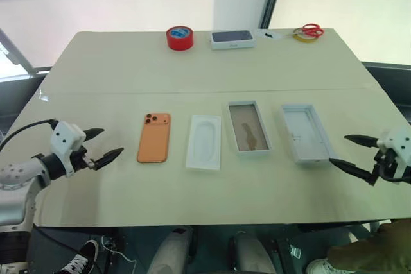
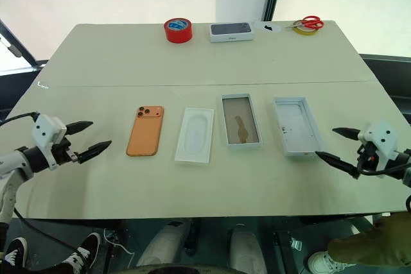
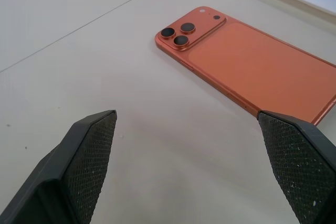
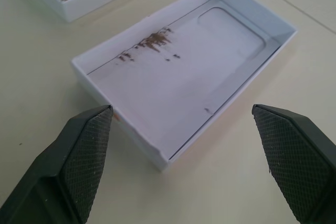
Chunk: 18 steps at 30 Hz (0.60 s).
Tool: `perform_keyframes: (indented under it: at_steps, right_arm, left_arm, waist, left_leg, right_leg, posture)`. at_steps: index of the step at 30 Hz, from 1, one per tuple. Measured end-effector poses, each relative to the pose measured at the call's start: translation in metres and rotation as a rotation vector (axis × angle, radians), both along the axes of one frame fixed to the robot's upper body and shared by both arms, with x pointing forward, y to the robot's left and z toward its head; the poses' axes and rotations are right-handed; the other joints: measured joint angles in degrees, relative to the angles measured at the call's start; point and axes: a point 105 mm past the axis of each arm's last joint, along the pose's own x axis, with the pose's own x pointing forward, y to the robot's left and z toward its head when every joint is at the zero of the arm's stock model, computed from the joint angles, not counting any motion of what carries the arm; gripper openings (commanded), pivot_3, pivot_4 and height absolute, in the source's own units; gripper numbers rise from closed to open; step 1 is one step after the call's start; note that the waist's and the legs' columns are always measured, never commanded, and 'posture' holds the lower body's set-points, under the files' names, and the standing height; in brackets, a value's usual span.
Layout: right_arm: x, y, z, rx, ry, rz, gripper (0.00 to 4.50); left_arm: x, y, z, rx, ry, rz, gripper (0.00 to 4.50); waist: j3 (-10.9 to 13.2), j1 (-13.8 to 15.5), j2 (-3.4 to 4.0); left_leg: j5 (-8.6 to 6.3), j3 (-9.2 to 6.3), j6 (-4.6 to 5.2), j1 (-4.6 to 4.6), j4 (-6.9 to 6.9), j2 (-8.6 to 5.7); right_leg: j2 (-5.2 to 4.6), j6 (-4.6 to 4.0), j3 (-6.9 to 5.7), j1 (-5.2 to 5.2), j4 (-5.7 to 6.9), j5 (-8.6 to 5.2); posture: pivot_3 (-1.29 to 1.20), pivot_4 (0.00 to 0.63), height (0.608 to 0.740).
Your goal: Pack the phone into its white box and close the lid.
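Observation:
The orange phone [image 1: 154,137] lies face down on the table, camera lenses at its far end. To its right lies a flat white insert [image 1: 204,142], then the white box [image 1: 249,126] with a brownish floor, then the lid [image 1: 305,133], inside up. My left gripper [image 1: 104,144] hovers open a short way left of the phone [image 3: 247,66], nothing between its fingers. My right gripper [image 1: 350,151] hangs open just right of the lid [image 4: 178,72], near its front corner, and holds nothing.
At the table's far edge stand a red tape roll [image 1: 180,37], a white box with a dark top [image 1: 232,39] and red-handled scissors [image 1: 309,31] on a yellow tape roll. A seam [image 1: 192,90] crosses the table behind the row of parts.

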Motion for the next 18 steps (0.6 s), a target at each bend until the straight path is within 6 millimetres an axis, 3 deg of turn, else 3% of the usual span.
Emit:
perform_keyframes:
  at_steps: [18]
  right_arm:
    - [0.0037, 0.0050, 0.0057, -0.009, -0.020, -0.001, 4.44]
  left_arm:
    - [0.0009, -0.0031, 0.0044, -0.023, 0.013, -0.032, 4.50]
  waist:
    - [0.01, 0.00, 0.02]
  left_leg:
    - [0.00, 0.01, 0.01, -0.01, -0.03, 0.01]
  right_leg:
    - [0.00, -0.01, 0.00, 0.00, -0.07, -0.01]
  posture:
    - [0.00, 0.150, 0.740]
